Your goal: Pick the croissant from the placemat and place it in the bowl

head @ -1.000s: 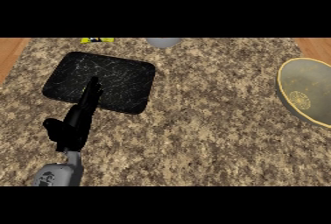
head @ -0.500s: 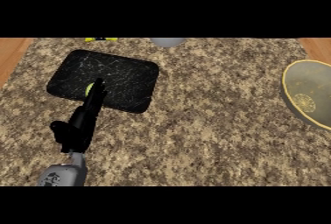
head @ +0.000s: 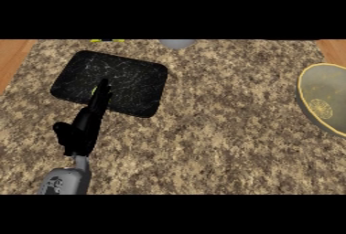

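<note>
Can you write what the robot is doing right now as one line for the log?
left hand: open, fingers over placemat | croissant: mostly hidden | bowl: right edge | right hand: unseen

Surface (head: pixel 216 137): we see speckled stone, granite-like, in tan, brown and black grains, with a matt, gritty look.
Surface edges (head: pixel 13 55): at the far left and far right corners we see smooth, warm brown wood with a faint grain.
Placemat (head: pixel 135 77): black with thin pale veins like marble, flat and smooth, slightly sheened.
Bowl (head: pixel 324 103): at the right edge, olive-yellow, smooth like glazed ceramic, with a paler rim and a pale round pattern inside.
Left hand (head: pixel 84 128): we see plain black, matt, like hard plastic.
Left forearm (head: pixel 64 180): grey, smooth, softly glossy, like moulded plastic or painted metal.
</note>
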